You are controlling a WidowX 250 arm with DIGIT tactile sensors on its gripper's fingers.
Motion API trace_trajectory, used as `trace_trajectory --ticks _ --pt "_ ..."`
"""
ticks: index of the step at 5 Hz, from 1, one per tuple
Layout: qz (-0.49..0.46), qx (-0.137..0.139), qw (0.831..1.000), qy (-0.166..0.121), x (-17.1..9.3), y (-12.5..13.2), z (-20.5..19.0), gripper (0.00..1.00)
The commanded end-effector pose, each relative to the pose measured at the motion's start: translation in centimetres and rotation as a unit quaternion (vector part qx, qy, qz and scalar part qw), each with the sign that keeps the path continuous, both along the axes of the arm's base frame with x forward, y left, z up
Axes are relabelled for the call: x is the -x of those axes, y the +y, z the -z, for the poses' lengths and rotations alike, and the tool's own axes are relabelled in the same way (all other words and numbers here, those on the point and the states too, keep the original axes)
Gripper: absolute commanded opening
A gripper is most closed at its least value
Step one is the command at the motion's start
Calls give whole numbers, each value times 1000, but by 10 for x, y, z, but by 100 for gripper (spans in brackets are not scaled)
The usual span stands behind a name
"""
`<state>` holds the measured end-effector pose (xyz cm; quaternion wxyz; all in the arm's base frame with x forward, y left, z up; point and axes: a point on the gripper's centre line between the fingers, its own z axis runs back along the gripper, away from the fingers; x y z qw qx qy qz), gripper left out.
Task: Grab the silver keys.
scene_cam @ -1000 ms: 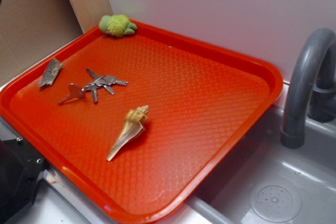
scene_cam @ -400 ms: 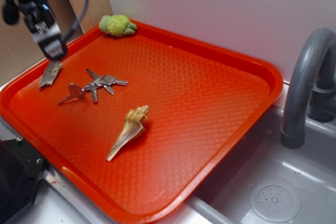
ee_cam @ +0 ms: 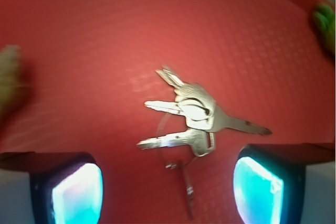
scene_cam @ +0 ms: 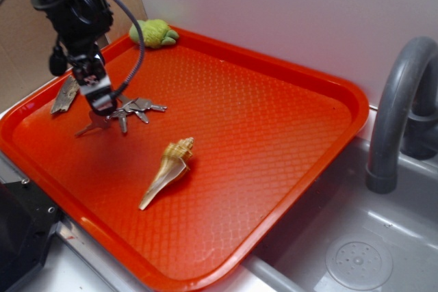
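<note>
The silver keys [scene_cam: 137, 108] lie flat on the red tray [scene_cam: 246, 114] near its left side, several thin grey keys on a ring. In the wrist view the keys [ee_cam: 191, 116] fan out just beyond the fingertips. My gripper [scene_cam: 100, 104] hangs over the left end of the bunch and hides the coppery head. It is open in the wrist view [ee_cam: 168, 187], its two pads wide apart with the ring's lower end between them. Nothing is held.
A flat bark-like chip [scene_cam: 65, 95] lies left of the gripper. A tan pointed seashell [scene_cam: 169, 171] lies nearer the front. A green soft toy [scene_cam: 153, 33] sits on the tray's back rim. A grey tap [scene_cam: 397, 111] and sink [scene_cam: 356, 251] are at the right.
The arm came in from the upper left and dropped down and to the right, from above the bark chip to over the keys. The keys have not moved.
</note>
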<state>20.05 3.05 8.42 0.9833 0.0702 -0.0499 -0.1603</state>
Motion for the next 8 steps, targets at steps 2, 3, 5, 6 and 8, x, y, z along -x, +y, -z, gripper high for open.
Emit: trace_trajectory --ticks 2,3,5,6,8 --pt "-85 -48 995 -12 -24 1 27 100" --pt "-123 -67 990 2 -26 12 38 100" --pt "-188 -85 978 6 -25 20 50 0" --pt "-183 -85 979 15 -28 20 50 0" --pt "-201 -61 977 30 -25 21 36 0"
